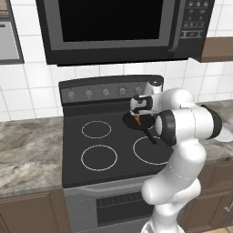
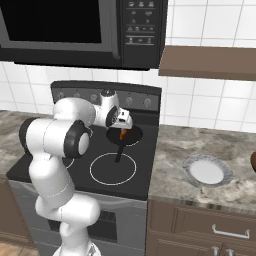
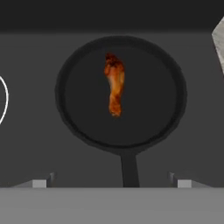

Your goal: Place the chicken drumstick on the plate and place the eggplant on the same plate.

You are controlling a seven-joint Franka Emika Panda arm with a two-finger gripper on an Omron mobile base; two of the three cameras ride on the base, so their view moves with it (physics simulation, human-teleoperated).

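Note:
The chicken drumstick (image 3: 114, 85), orange-brown with a darker reddish end, lies in the middle of a black frying pan (image 3: 153, 87) on the stove's back right burner. My gripper (image 3: 112, 181) hovers straight above the pan, open wide, with nothing between its fingers. From the base it shows as the gripper (image 2: 123, 128) just over the drumstick (image 2: 123, 135), and from the other side as the gripper (image 1: 137, 116) above the drumstick (image 1: 137, 121). The plate (image 2: 191, 176), whitish with a grey rim, sits on the counter right of the stove. The eggplant is out of view.
The pan's handle (image 2: 119, 152) points toward the stove's front. A microwave (image 2: 75, 30) hangs low over the stove (image 1: 86, 136). A dark brown rounded thing (image 2: 253, 162) sits at the counter's right edge, beyond the plate. Marble counter (image 1: 27, 150) lies left of the stove.

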